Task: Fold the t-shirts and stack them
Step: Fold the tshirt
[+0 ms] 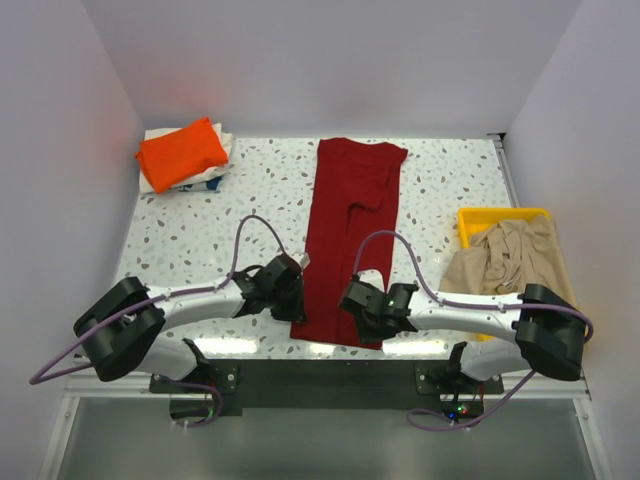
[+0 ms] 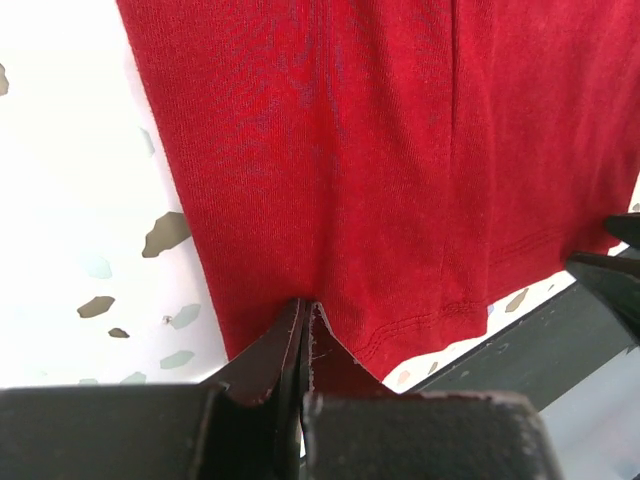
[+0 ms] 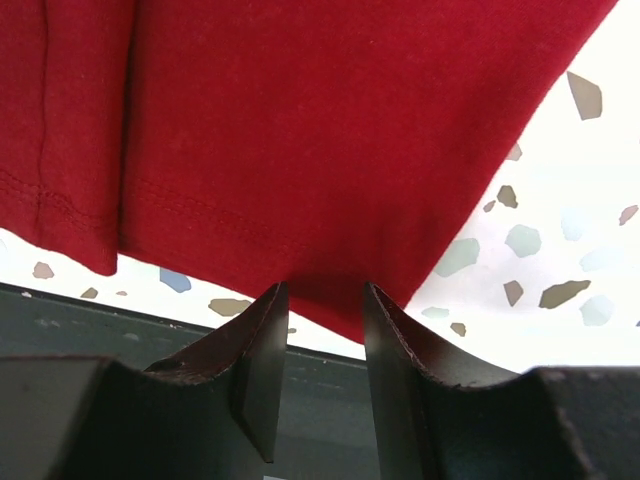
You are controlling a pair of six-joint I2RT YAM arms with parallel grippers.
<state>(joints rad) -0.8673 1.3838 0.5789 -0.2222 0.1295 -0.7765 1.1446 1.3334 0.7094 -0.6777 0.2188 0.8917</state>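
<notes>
A dark red t-shirt [image 1: 345, 240] lies as a long strip down the middle of the table, hem toward me. My left gripper [image 1: 295, 305] is shut on its near left hem corner; the left wrist view shows the jaws [image 2: 303, 305] pressed together on the red cloth [image 2: 380, 150]. My right gripper [image 1: 365, 315] is open, its tips [image 3: 318, 290] either side of the near right hem corner of the shirt [image 3: 300, 130]. A folded bright orange t-shirt [image 1: 182, 152] lies on a whitish one [image 1: 226, 148] at the far left. A beige-tan t-shirt [image 1: 510, 255] is crumpled at the right.
The beige shirt lies in and over a yellow plastic tray [image 1: 500, 213] at the table's right side. White walls enclose the speckled table [image 1: 200, 240] on three sides. The table's dark near edge [image 3: 100, 320] runs just below the shirt's hem.
</notes>
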